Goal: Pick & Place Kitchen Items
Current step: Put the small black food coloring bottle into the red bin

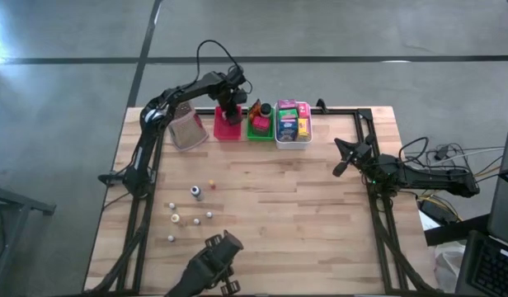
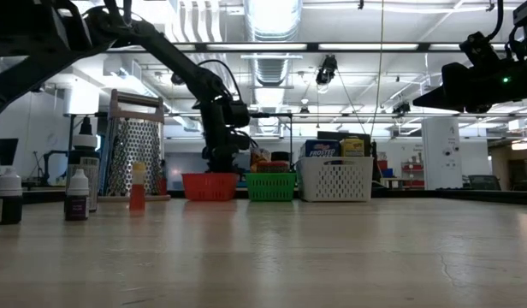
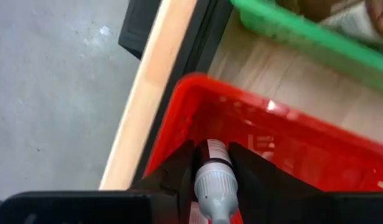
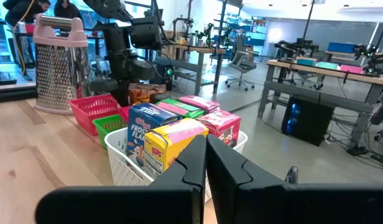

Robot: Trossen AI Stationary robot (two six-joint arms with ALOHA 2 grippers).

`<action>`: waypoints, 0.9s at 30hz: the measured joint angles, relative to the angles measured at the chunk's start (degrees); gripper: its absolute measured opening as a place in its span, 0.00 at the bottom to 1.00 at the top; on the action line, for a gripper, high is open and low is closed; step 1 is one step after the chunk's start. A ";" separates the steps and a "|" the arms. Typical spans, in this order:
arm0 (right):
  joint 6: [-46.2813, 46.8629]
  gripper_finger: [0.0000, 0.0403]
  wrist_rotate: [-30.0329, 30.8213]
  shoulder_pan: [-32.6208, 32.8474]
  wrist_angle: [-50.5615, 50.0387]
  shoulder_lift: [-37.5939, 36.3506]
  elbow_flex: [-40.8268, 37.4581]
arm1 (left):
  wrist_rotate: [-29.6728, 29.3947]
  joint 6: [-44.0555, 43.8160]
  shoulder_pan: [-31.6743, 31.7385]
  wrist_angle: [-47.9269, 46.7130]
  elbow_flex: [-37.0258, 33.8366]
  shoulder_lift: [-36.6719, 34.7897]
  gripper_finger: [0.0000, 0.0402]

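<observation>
Overhead looks straight down; the low camera faces twelve o'clock at table height; wrist cameras sit close, seemingly; all share the red tray region.

Left claw hangs over red tray.

Red basket, green basket and white basket line the far edge. Packets show yellow, pink, blue

table: pale matt wood | red basket: glossy plastic | grater: metal
</observation>
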 joint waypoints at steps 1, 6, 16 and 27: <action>0.00 0.02 -0.02 0.02 0.00 0.00 0.00 | 0.00 -0.21 -0.08 -0.49 -0.05 0.00 0.24; 0.00 0.02 -0.02 0.02 0.00 0.00 0.00 | 0.00 -1.08 -0.39 -1.53 -0.09 0.00 0.24; 0.00 0.02 -0.02 0.01 0.00 0.00 0.00 | 0.02 -1.49 -1.71 -2.14 -0.51 0.00 0.24; 0.00 0.02 0.00 0.02 0.00 0.00 0.00 | -0.05 -1.62 -2.38 0.95 -5.44 0.00 0.24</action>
